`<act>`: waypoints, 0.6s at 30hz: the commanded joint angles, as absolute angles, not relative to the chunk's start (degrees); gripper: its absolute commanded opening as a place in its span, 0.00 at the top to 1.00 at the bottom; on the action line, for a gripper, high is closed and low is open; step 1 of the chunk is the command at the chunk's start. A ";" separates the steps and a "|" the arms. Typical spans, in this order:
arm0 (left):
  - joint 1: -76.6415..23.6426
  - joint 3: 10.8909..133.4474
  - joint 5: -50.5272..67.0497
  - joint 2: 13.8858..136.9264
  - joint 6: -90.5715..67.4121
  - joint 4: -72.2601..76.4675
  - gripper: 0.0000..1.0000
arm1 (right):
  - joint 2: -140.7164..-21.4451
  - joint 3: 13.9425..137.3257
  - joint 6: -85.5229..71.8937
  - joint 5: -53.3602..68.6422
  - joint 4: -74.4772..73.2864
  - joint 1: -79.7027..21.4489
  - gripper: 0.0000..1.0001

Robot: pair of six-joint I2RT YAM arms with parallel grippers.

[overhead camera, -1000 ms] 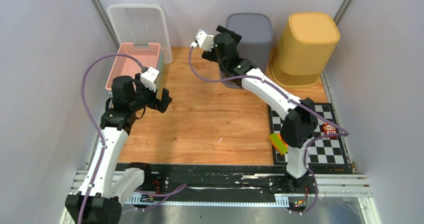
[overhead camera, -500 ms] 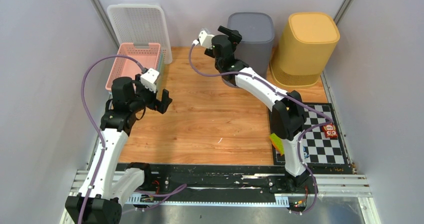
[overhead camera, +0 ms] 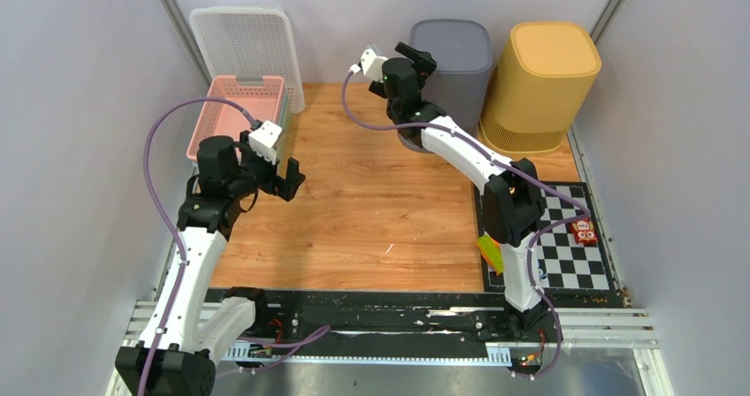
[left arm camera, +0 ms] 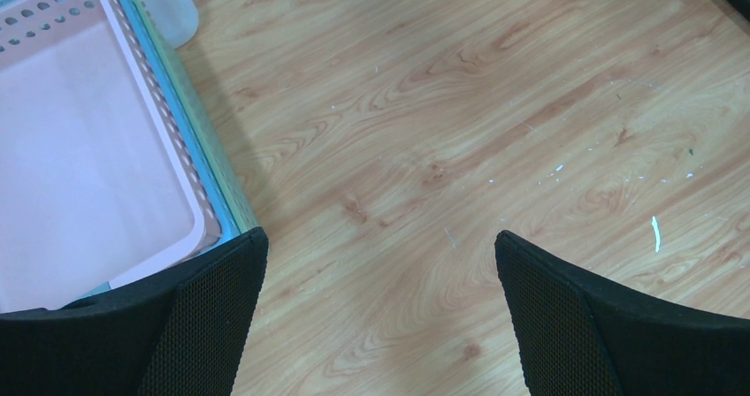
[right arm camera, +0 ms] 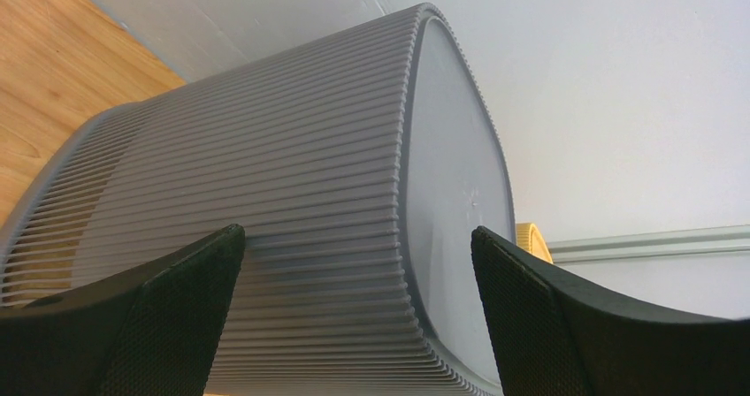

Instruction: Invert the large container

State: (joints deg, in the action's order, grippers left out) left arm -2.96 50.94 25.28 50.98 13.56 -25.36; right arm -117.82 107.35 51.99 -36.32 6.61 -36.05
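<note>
A grey ribbed container (overhead camera: 453, 60) stands at the back of the table with a flat closed face on top. It fills the right wrist view (right arm camera: 309, 201). My right gripper (overhead camera: 423, 60) is open at its upper left edge. In the right wrist view the gripper (right arm camera: 355, 234) straddles that rim, one finger by the ribbed side and one past the flat face. I cannot tell if it touches. A yellow ribbed container (overhead camera: 541, 78) stands to the right of the grey one. My left gripper (overhead camera: 287, 177) is open and empty above the wood (left arm camera: 380, 237).
A pink basket (overhead camera: 243, 104) lies at the back left, by my left gripper (left arm camera: 88, 166). A white basket (overhead camera: 243, 42) leans on the back wall. A checkerboard mat (overhead camera: 575, 255) at the front right bears a green item (overhead camera: 492, 253) and a red item (overhead camera: 584, 230).
My right gripper has moved right at the grey container's top edge. The container's top has shifted slightly to the right. The left arm has not moved.
</note>
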 commanded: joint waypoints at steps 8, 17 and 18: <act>-2.60 50.73 25.50 50.70 14.12 -24.18 0.00 | -112.19 111.19 43.15 -30.22 -6.90 -36.19 0.00; -2.57 62.15 19.13 55.45 12.62 -25.89 0.00 | -92.84 102.23 35.63 -13.02 -21.40 -39.92 0.00; -2.59 64.21 18.24 56.82 12.16 -25.99 0.00 | -90.21 100.33 34.67 -10.67 -22.80 -39.89 0.00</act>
State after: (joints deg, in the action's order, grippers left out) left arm -2.96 56.97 22.22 53.89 13.21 -26.70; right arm -100.25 105.23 40.38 -21.56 -14.46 -38.61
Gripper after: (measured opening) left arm 0.997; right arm 0.999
